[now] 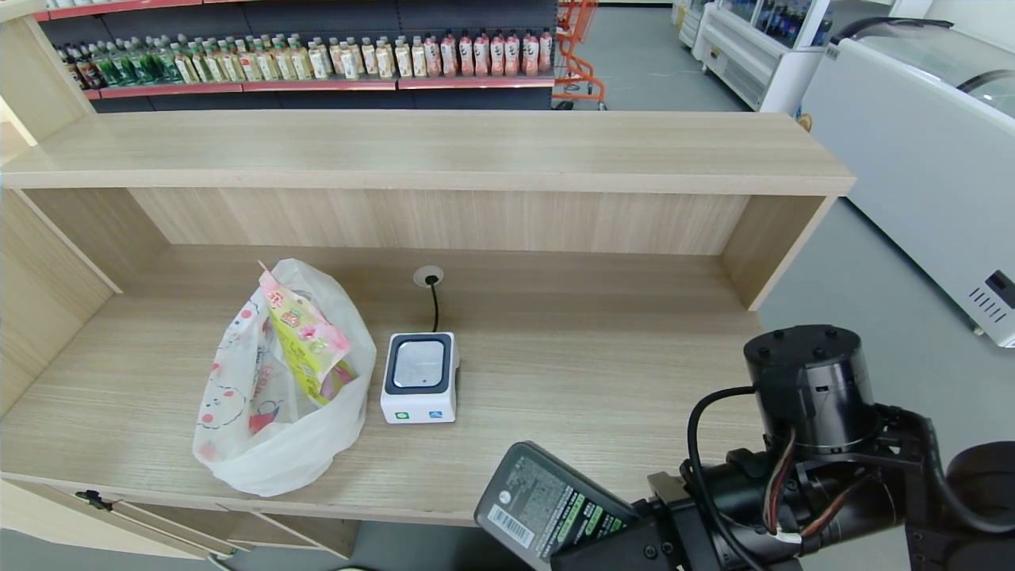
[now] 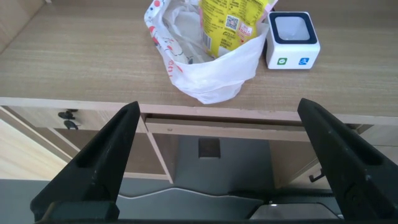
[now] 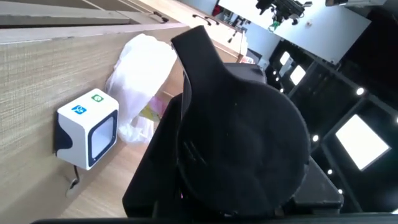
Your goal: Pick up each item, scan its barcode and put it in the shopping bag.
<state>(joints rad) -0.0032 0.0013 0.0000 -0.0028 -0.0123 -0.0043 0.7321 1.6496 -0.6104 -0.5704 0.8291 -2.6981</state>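
Note:
A white shopping bag [image 1: 277, 428] stands on the left of the wooden counter [image 1: 595, 373], with a yellow and pink snack pack [image 1: 305, 341] sticking out of it. Just right of it sits the white barcode scanner [image 1: 420, 377], window up. My right gripper [image 1: 638, 533] hangs off the counter's front edge, shut on a dark grey packet [image 1: 547, 507] whose barcode label faces up. In the right wrist view the scanner [image 3: 87, 130] and bag [image 3: 143, 68] show to the left of the packet. My left gripper [image 2: 219, 109] is open, low before the counter, facing the bag [image 2: 211, 68] and scanner [image 2: 292, 40].
A raised wooden ledge [image 1: 428, 151] runs along the counter's back, with side walls at both ends. The scanner's black cable [image 1: 434, 305] leads to a hole behind it. Drawers with a lock [image 2: 68, 118] sit under the counter. Drink shelves and freezers stand beyond.

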